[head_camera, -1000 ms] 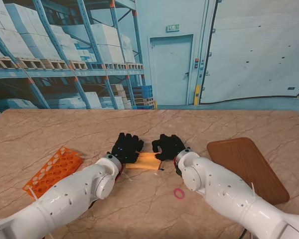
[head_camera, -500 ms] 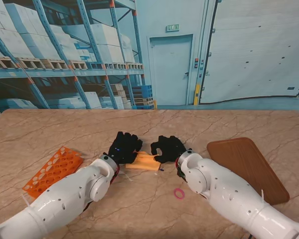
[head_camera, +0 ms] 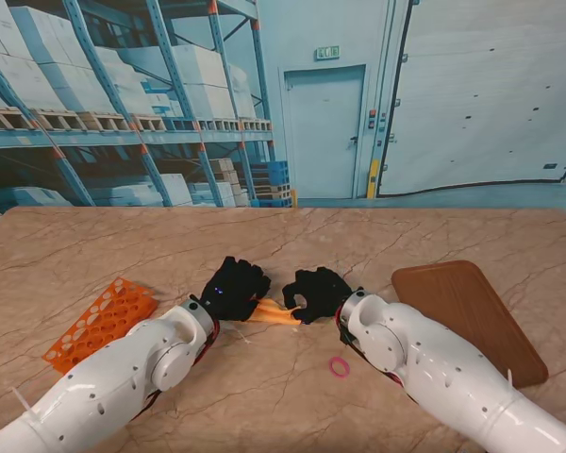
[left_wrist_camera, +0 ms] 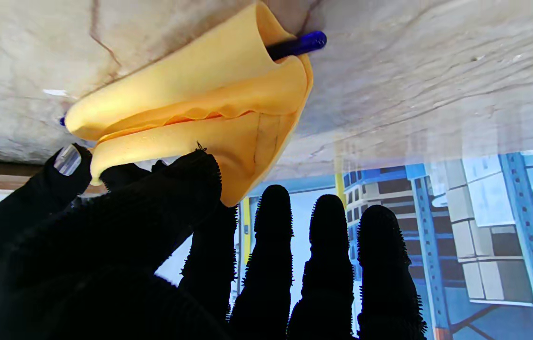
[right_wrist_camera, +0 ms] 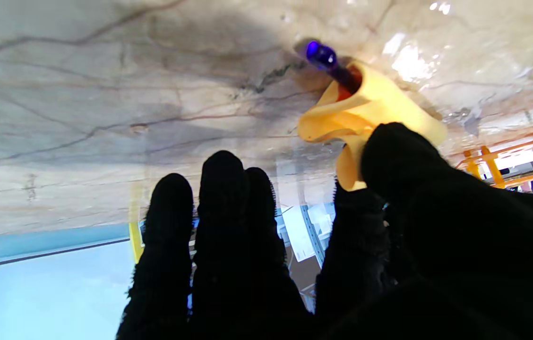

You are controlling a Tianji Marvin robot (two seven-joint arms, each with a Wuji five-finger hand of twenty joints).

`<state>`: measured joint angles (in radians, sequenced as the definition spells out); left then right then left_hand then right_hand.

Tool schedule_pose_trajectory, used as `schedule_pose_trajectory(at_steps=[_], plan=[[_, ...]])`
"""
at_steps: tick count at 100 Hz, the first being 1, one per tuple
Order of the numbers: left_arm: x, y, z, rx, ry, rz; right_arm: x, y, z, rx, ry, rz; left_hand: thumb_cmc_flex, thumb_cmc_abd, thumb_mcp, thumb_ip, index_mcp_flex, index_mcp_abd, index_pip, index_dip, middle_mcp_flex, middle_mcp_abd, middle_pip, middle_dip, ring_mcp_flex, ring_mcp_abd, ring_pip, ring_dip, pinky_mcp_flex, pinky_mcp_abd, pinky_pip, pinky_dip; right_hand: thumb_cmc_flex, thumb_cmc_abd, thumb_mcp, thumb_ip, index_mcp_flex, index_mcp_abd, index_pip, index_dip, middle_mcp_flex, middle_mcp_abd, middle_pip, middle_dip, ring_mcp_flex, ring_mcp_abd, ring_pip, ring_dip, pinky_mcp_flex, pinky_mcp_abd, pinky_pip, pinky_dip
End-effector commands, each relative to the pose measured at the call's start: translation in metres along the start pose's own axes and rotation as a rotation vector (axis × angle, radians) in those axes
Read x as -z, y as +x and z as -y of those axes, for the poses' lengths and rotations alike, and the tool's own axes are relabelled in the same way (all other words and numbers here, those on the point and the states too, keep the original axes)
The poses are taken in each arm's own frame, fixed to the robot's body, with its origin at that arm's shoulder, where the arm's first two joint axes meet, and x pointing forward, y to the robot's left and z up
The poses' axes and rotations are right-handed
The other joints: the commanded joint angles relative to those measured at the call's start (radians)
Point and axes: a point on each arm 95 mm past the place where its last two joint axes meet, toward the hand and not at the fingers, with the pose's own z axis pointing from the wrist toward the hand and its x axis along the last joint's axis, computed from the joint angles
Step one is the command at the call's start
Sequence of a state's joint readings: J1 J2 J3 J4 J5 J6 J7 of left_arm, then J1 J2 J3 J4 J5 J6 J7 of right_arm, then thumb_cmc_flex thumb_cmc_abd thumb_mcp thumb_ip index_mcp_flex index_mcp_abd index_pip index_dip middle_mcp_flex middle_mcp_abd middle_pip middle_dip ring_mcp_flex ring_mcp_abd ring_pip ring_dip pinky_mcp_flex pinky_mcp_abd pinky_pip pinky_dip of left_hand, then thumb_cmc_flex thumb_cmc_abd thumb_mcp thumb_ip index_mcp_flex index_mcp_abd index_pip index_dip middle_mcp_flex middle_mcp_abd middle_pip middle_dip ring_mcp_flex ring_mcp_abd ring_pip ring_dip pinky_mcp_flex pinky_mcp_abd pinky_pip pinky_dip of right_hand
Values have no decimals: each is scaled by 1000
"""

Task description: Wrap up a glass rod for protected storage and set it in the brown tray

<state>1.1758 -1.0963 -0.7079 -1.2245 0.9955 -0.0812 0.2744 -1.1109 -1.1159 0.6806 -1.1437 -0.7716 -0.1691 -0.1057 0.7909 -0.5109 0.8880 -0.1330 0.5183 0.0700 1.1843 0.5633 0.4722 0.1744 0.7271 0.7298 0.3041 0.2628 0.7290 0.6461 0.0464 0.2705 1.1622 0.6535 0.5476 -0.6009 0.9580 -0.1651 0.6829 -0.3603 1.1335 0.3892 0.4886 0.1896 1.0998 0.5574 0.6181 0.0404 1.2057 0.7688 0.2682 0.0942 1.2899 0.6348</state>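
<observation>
Midway across the tabletop [head_camera: 123, 245], both hands pinch a yellow cloth [head_camera: 275, 314] rolled around the glass rod [left_wrist_camera: 297, 45]: left hand [head_camera: 231, 289] and right hand [head_camera: 318, 292] fingers clamped on its ends.

Yellow cloth [left_wrist_camera: 210, 99], blue-tipped rod [left_wrist_camera: 297, 44], brown tray [head_camera: 467, 316], veined beige table [head_camera: 123, 245].

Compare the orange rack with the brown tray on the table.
The orange rack is a bright grid of holes; the brown tray is a plain, smooth slab. The rack lies on the left beside the left arm; the tray lies on the right beside the right arm. Both rest flat on the table, untouched, holding nothing visible.
</observation>
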Motion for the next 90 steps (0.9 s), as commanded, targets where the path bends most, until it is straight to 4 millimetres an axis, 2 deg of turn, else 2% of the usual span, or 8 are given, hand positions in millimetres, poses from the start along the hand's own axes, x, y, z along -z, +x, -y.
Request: schedule_pose_trajectory(at_steps=[1,23,32,41,46,49,59,90], plan=[[6,5,-5,11,-19,-13,1,4,3,1,7,-21,34,-57,31,-49,31,19,20,3,9,-8,8,4,13,-10,-8,-2,8,-2,18,-6,38,-32,34,-27,33,-38,5,10,13,-12,-10,-6,5,-1,-3,-6,4,13,12,-10],[15,8,-8,1,-53,-35,2,6,6,14,24,-33,30,-62,41,-54,38,21,15,5,13,-8,5,3,15,-7,-9,-1,8,-1,16,-5,36,-36,37,-29,35,-40,1,13,14,-12,-14,-3,6,-1,-7,-7,4,15,5,-8],[18,8,-10,-3,-81,-42,3,6,7,26,34,-36,24,-62,45,-55,35,4,12,11,12,-9,2,2,14,-9,-16,-3,5,2,12,-5,33,-44,39,-28,33,-31,-3,11,13,-12,-15,-2,6,-1,-7,-6,3,19,-3,-8],[22,7,-13,-5,-107,-49,4,6,8,31,44,-33,16,-61,44,-57,29,-29,8,22,12,-12,-10,-4,13,-10,-25,-7,1,3,4,-6,-25,-92,47,-23,-30,12,-21,9,4,-7,-32,0,4,3,-26,-10,0,28,-24,1],[23,7,-14,1,-117,-49,4,6,8,31,47,-31,17,-66,44,-58,30,-36,5,24,9,-10,-19,-7,11,-9,-31,-9,-4,6,-2,-6,-42,-116,10,-31,-70,45,-29,7,-6,-1,-37,2,-2,8,-34,-10,0,29,-29,7],[24,7,-14,4,-120,-49,5,7,8,32,48,-30,14,-70,43,-60,29,-42,3,24,7,-11,-22,-9,10,-8,-32,-10,-4,7,-2,-6,-56,-119,-15,-20,-79,66,-52,19,-10,2,-40,5,-3,10,-38,-7,0,29,-33,14],[26,8,-14,22,-128,-54,7,8,8,38,45,-31,-10,-75,31,-70,27,-35,-14,13,7,-9,-29,-11,10,-8,-34,-10,-4,7,-3,-5,-84,-114,-37,8,-93,106,-102,63,-19,6,-45,10,-8,11,-44,-2,-1,35,-40,24],[37,13,-13,113,-138,-85,20,12,4,31,19,-39,-80,-48,-27,-83,66,-18,-26,0,14,0,-39,-13,10,-3,-38,-9,-9,12,-13,-3,-115,-74,-88,33,-85,125,-116,102,-24,15,-52,13,-14,20,-48,2,-3,38,-46,30]])
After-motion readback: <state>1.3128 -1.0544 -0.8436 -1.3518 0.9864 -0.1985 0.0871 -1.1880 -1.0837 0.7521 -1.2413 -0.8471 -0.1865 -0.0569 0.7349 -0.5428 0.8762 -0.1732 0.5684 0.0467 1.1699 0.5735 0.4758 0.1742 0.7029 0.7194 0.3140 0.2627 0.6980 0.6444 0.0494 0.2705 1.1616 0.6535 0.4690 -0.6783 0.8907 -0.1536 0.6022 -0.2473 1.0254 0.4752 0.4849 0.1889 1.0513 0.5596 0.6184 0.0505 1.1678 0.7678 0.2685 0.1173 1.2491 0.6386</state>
